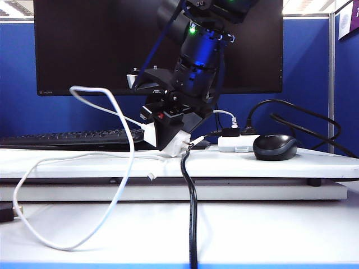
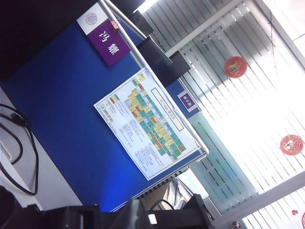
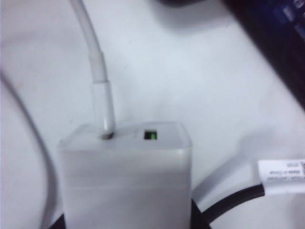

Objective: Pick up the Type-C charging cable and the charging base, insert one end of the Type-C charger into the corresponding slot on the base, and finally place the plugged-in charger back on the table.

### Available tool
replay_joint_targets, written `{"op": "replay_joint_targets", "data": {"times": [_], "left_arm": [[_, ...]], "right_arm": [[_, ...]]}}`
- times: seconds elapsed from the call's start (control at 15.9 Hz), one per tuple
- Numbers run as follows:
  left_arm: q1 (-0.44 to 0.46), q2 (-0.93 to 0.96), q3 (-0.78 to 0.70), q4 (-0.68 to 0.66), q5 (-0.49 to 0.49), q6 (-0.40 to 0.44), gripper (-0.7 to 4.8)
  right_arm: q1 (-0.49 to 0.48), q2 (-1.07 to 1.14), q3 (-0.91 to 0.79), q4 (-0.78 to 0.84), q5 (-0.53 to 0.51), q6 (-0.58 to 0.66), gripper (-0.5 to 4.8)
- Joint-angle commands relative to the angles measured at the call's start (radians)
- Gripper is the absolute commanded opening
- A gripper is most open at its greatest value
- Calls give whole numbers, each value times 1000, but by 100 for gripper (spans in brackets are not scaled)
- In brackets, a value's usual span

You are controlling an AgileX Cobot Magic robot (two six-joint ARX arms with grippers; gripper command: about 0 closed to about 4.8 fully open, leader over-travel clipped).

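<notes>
cable: long thin glossy white Type-C charging cable, big slack loop arcs up left of centre, drops over the raised board onto the near desk; one end plugged into the block (right wrist view)
base: small plain white plastic rectangular charging base, rounded edges, at scene centre on the raised board, tilted in the exterior view; second port beside the plug is free
plug state: connector looks seated in the slot, judged done
right gripper: right gripper low at centre on the base; jaws part-way apart, base sits between them, reads as a hold across its sides
left gripper: visible at the bottom of the left wrist view, jaws closed; left wrist camera faces blue partition and window blinds
desk: wide white desk, blue near edge
clutter: thick black cable runs near from centre; black mouse right; white multi-socket strip just left of mouse
handling base: light, rigid, smooth and likely slippery; hold across flat side faces, clear of port face
handling cable: limp, light; plug joint is the weak spot, avoid side pull; grip stiff connector sleeve if needed
next: judged set the base flat on the raised board, then release
</notes>
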Motion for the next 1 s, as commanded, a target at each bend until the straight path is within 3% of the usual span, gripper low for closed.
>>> {"op": "replay_joint_targets", "data": {"times": [0.06,0.13,0.19,0.25,0.31,0.38,0.63,0.75,0.82,1.0], "left_arm": [[0,-6,5,13,3,-2,-6],[0,-6,5,13,3,-2,-6],[0,-6,5,13,3,-1,-6],[0,-6,5,13,3,-1,-6],[0,-8,5,13,3,-1,-6],[0,-24,6,16,1,21,-6],[0,-101,6,12,-48,78,-6],[0,-181,6,-13,-93,159,-6],[0,-229,6,-53,-137,222,-6],[0,-447,5,-309,-397,502,-6]], "right_arm": [[0,11,6,30,-29,2,351],[1,11,18,27,-29,2,356],[14,-42,157,-5,-29,3,355],[16,-78,183,-6,-27,3,325],[17,-111,202,-6,-25,3,244],[17,-226,230,-5,4,3,1],[17,-501,230,-61,28,4,-1],[17,-708,230,-117,27,68,-1],[17,-811,230,-158,28,101,-1],[14,-1071,216,-324,73,96,-1]]}}
